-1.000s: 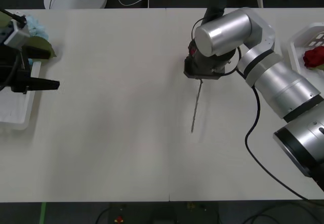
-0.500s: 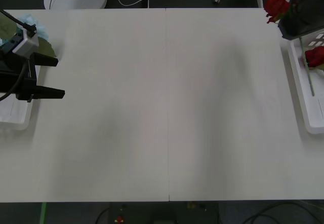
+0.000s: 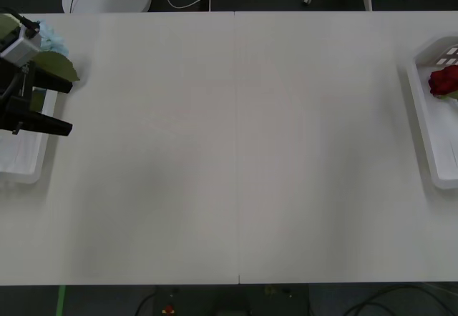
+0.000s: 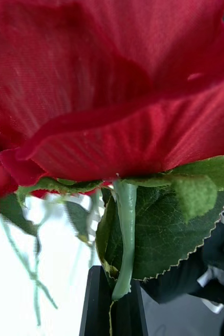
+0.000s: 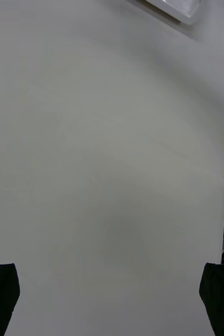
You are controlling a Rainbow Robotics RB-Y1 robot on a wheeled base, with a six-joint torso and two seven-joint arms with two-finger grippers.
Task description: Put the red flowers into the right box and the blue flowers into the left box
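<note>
while left jaws (image 3: 63, 106) spread over the table, right jaws (image 4: 113, 302) pinch a red rose (image 4: 112, 89).

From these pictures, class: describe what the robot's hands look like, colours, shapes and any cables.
The left hand has two long, flat, black fingers with blunt tips, fixed to a black body with a pale grey box-shaped block on top and a thin black cable looping beside it. In its wrist view the fingers appear as dark slabs. The right hand shows narrow black fingers pressed together.

No text, label, brand, number or sign can be read on anything here.
</note>
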